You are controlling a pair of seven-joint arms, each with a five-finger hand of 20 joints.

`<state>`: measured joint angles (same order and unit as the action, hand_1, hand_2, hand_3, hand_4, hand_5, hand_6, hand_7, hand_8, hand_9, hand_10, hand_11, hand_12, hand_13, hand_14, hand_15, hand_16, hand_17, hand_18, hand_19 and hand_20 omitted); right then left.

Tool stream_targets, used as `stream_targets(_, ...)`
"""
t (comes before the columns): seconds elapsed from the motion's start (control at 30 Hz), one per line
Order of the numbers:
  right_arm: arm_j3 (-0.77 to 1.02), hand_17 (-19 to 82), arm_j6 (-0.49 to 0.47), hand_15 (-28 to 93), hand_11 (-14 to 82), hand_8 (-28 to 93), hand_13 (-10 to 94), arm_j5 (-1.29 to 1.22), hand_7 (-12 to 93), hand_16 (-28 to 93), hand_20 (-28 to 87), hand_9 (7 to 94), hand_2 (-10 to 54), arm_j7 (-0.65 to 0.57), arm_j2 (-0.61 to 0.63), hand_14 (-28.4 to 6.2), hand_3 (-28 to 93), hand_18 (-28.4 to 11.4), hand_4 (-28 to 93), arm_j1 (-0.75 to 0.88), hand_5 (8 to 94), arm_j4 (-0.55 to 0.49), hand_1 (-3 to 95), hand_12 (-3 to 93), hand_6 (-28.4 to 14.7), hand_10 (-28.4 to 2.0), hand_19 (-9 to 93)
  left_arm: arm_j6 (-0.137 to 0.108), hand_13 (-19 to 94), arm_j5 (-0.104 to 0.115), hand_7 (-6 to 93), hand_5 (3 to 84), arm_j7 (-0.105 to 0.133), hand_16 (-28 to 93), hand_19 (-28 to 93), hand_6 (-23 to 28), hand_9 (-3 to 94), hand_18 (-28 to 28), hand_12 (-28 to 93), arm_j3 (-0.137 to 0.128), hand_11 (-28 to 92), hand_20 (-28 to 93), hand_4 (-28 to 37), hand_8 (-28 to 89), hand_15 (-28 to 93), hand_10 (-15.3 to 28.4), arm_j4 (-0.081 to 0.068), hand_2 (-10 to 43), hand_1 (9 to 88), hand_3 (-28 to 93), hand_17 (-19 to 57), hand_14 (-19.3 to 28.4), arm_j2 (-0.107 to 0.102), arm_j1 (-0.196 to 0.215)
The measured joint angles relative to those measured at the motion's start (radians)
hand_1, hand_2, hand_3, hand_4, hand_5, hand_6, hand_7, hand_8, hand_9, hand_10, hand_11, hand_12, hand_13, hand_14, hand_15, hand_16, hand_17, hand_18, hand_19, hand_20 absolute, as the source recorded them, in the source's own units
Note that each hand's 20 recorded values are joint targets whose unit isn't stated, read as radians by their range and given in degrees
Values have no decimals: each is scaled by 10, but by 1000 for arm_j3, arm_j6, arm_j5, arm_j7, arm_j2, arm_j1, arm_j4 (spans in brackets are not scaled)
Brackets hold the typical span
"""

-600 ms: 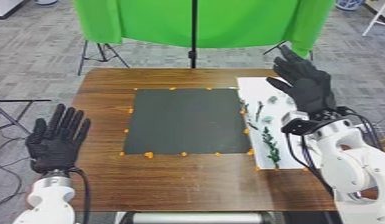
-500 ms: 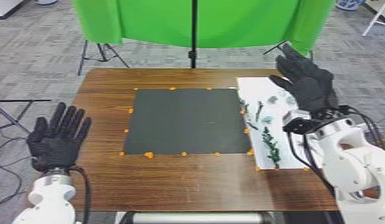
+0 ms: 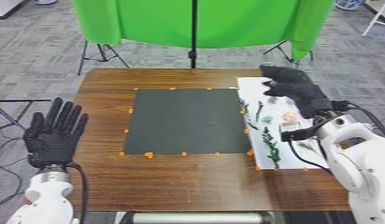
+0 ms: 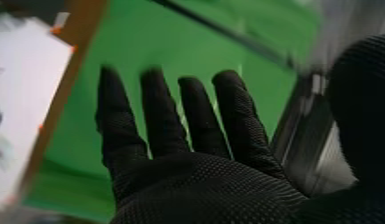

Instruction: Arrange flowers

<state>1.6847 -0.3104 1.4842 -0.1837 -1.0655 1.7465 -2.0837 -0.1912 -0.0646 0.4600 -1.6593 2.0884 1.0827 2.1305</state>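
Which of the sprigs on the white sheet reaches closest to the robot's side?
The long green leafy sprig, running toward the near edge of the white sheet; the darker sprigs lie farther away.

A robotics lab, or a test area laid out as one. Two jointed white arms, the left arm [image 3: 48, 197] and the right arm [image 3: 353, 147], extend over a brown wooden table [image 3: 197, 187]. Small orange marks [image 3: 148, 155] outline a dark mat [image 3: 184, 120] on the tabletop, as in a measured workspace. Beyond the table, a green cloth [image 3: 242, 25] forms a studio-style backdrop, with a black pole [image 3: 194, 30] and stand legs [image 3: 101, 56] beside it. Loose cables [image 3: 4, 167] lie on the grey carpeted floor [image 3: 37, 65], whose surface is typical of an office building.
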Motion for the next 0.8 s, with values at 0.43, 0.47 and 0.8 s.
stream_targets(0.43,-158,356,191,494,236,-132,693,609,237,209,286,727,-95,-250,152,-124,630,-227,-283,134,699,-147,284,192,-40,-176,926,-3,294,25,68,476,7,-54,309,88,403,128,72,-15,162,114,-283,-89,229,141,14,143,252,787,-41,137,23,36)
stream_targets(0.47,-164,363,156,524,271,-137,702,661,272,211,290,741,-95,-271,155,-123,624,-227,-283,134,710,-143,287,207,-36,-174,929,-3,295,25,68,476,7,-54,310,88,403,128,73,-15,163,114,-283,-89,234,143,14,143,252,787,-41,139,25,37)
stream_targets(0.8,-216,388,125,659,427,-130,701,1056,396,248,384,736,-95,-257,222,-138,467,-235,-283,174,718,-46,342,281,-31,-172,932,-4,298,28,71,478,3,-55,315,93,403,129,79,-21,166,115,-283,-87,247,150,16,144,252,786,-43,145,37,47)
